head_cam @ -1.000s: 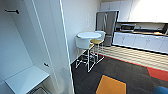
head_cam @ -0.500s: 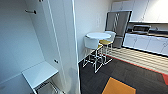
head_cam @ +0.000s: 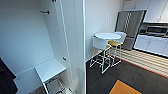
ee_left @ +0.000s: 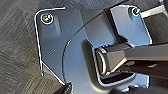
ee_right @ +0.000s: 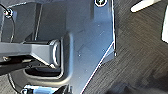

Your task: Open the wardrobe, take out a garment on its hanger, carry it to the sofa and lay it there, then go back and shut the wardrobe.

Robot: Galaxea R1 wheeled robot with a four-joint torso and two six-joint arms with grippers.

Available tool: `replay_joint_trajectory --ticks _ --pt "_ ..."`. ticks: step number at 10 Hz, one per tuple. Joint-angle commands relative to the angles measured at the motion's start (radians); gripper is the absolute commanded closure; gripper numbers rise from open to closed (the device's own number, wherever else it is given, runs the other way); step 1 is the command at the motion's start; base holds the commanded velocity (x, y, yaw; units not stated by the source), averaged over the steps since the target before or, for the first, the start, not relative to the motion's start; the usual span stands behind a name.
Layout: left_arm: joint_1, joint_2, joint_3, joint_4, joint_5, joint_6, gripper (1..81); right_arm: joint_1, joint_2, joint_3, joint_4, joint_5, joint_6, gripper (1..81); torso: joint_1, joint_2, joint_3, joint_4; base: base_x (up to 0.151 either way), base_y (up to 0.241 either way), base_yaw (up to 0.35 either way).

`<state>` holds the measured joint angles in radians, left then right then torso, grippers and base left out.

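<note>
The wardrobe (head_cam: 30, 42) stands open close in front of me on the left of the head view. Its inside is white, with a black hook (head_cam: 45, 11) high on the back wall and a low white shelf (head_cam: 50, 68). One open door (head_cam: 72, 50) stands edge-on down the middle of the view. A dark piece of cloth (head_cam: 6, 80) hangs at the lower left edge.
To the right of the door, a round white table (head_cam: 107, 36) with two high stools (head_cam: 101, 43) stands on dark carpet. Behind it are a steel fridge (head_cam: 130, 25) and white kitchen counters (head_cam: 152, 42). An orange floor patch (head_cam: 122, 88) lies near the front right.
The whole head view has shifted: the camera has turned left and come closer, so the wardrobe takes up more of the picture and the table sits further right.
</note>
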<state>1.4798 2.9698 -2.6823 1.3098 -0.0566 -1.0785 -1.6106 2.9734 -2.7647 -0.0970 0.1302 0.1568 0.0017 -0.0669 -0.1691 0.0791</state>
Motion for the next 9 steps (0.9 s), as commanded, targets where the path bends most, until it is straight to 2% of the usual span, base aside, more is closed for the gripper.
replay_joint_trajectory --ticks 1,9 --pt "-0.035 -0.006 0.001 0.011 0.040 -0.001 1.0 0.036 -0.003 -0.001 0.014 -0.049 0.001 1.0 0.000 0.000 0.000 0.000 0.000 0.000 0.241" --pt "-0.035 0.000 0.001 0.013 0.041 -0.001 1.0 0.037 0.014 0.002 0.011 -0.049 0.001 1.0 0.000 0.000 0.000 0.000 0.000 0.000 0.241"
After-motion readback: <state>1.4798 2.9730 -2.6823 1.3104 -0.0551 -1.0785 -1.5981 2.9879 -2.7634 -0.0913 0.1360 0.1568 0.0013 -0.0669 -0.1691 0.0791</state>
